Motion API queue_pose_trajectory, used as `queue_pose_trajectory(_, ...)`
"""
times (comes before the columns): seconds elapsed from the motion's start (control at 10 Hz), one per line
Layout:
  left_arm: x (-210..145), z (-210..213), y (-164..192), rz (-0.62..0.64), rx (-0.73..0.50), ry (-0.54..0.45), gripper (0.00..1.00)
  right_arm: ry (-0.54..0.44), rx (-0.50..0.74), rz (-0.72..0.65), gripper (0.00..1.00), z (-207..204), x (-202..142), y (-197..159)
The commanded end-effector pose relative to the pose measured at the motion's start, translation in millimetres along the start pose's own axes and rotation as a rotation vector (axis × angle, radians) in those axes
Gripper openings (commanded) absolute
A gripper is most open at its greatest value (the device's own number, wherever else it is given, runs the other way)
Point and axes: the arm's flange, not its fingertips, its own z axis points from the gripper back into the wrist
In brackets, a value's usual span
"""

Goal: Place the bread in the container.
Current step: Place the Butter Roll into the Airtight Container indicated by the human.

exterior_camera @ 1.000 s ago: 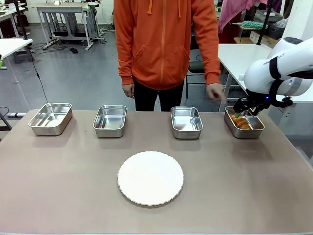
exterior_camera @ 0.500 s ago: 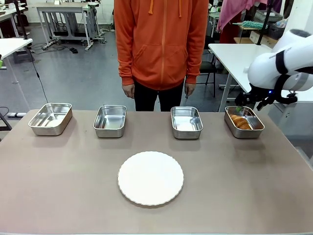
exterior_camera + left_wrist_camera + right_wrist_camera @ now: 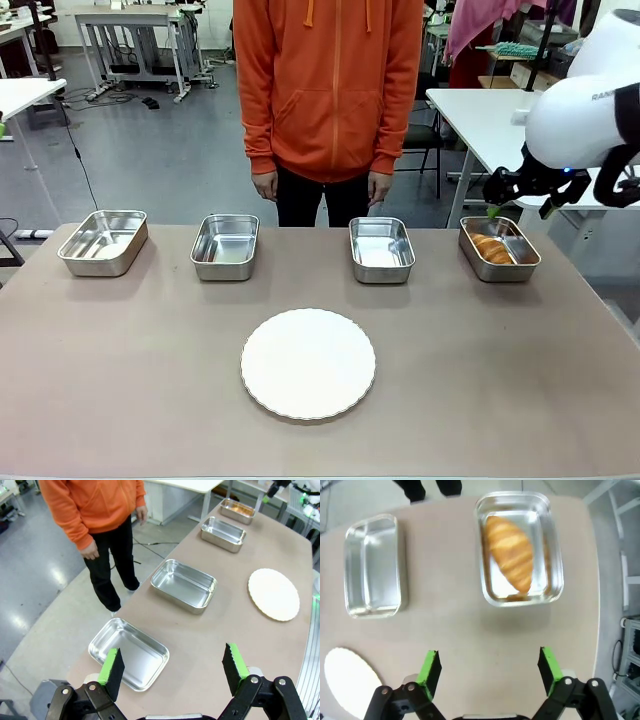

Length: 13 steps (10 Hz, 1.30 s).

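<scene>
one bread (image 3: 510,552) lies inside the end container (image 3: 552,587), so the right gripper (image 3: 487,669) hangs above it open, empty; left gripper (image 3: 172,667) open too.

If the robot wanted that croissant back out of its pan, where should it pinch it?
Probably from straight above, across the thick middle of the bread. It lies lengthways in the container, ends tapered, with small gaps along both long sides for the right gripper's open fingers.
</scene>
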Motion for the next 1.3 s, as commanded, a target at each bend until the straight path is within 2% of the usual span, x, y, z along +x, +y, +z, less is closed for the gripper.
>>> queue_pose_trajectory(0.0, 1, 0, -2, -0.007, -0.003, -0.001, 1.00, 0.024, 0.023, -0.024, 1.00, 10, -40, 23)
queue_pose_trajectory(0.2, 1, 0, -2, -0.007, -0.003, -0.001, 1.00, 0.039, 0.023, 0.052, 1.00, 17, -84, 34)
queue_pose_trajectory(0.4, 1, 0, -2, -0.007, -0.003, -0.001, 1.00, 0.083, 0.023, 0.117, 1.00, 11, -105, 36)
queue_pose_trajectory(0.5, 1, 0, -2, -0.007, -0.003, -0.001, 1.00, 0.128, 0.026, 0.141, 1.00, 3, -108, 37)
queue_pose_trajectory(0.6, 1, 0, -2, -0.007, -0.003, -0.001, 1.00, 0.104, 0.019, 0.175, 1.00, -9, -100, 30)
queue_pose_trajectory(0.7, 1, 0, -2, -0.007, -0.003, -0.001, 1.00, 0.090, 0.004, 0.104, 1.00, 9, -104, 43)
queue_pose_trajectory(1.2, 1, 0, -2, -0.007, -0.003, -0.001, 1.00, 0.090, 0.004, 0.104, 1.00, 9, -104, 43)
